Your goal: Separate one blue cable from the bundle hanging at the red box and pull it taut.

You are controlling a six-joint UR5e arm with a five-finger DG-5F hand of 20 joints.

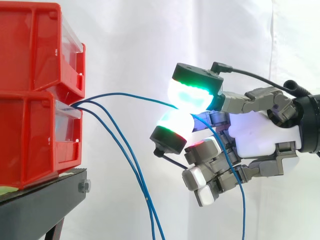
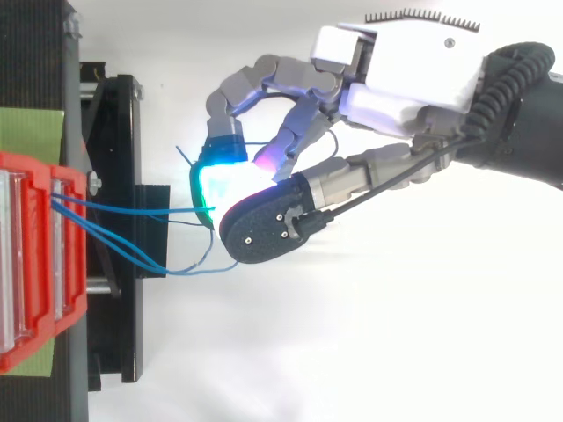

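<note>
1. Way out past the fingertips of the robot hand, two red bins (image 1: 35,100) are sitting stacked one on top of the other. They're resting on a black stand (image 1: 45,197), and a white curtain (image 1: 130,40) is hanging behind everything.
2. Three blue cables are coming out of the gap between the two bins, on the side facing the robot hand.
3. Two of them, the loose cables (image 1: 148,205), are drooping down side by side, ahead of and below the fingertips. They aren't touching the robot hand anywhere, and they're running off the bottom of the side view.
4. The third one, the separated blue cable (image 1: 130,95), is heading off on its own toward the fingertips in a shallow arc, so not dead straight. It's sitting well apart from the other two by the time it's reaching the pads.
5. The robot hand (image 1: 265,132) is pinching that cable between two glowing pads. The upper pad (image 1: 192,92) is shining green and white, and the lower pad (image 1: 175,125) is pressing up against it from underneath. The other fingers are curling in below the palm, off the cable's pinch point.
6. Past the pinch, the same cable is crossing the curled fingers in the side view and dropping down below the palm.
</note>
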